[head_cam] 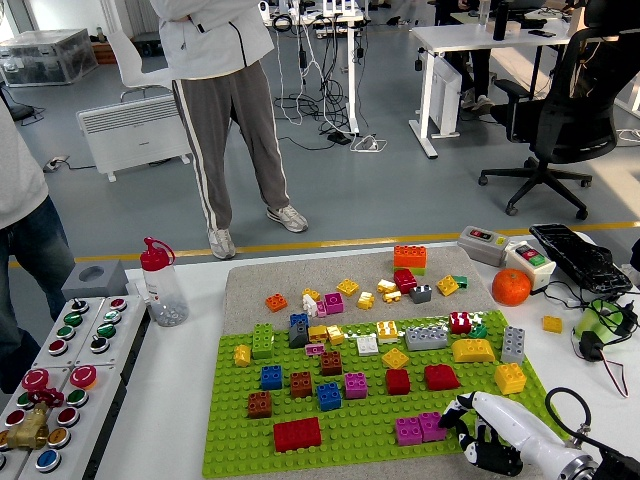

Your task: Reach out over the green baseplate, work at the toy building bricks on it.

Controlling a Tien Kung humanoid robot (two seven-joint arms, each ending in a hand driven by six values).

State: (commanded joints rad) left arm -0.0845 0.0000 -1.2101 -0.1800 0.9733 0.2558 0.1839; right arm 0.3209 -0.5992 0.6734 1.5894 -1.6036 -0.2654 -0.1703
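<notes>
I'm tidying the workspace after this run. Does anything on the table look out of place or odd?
An orange sits at the table's right among the control boxes, the only food there. Many loose bricks lie scattered on the grey mat beyond the green baseplate rather than on it. Nothing looks spilled or damaged.

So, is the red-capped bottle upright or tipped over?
Upright: the bottle stands on its base on the white table, red cap on top, left of the green baseplate.

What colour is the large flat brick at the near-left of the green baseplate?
Red. The large flat brick sits on the green baseplate, clearest in the head view.
</notes>
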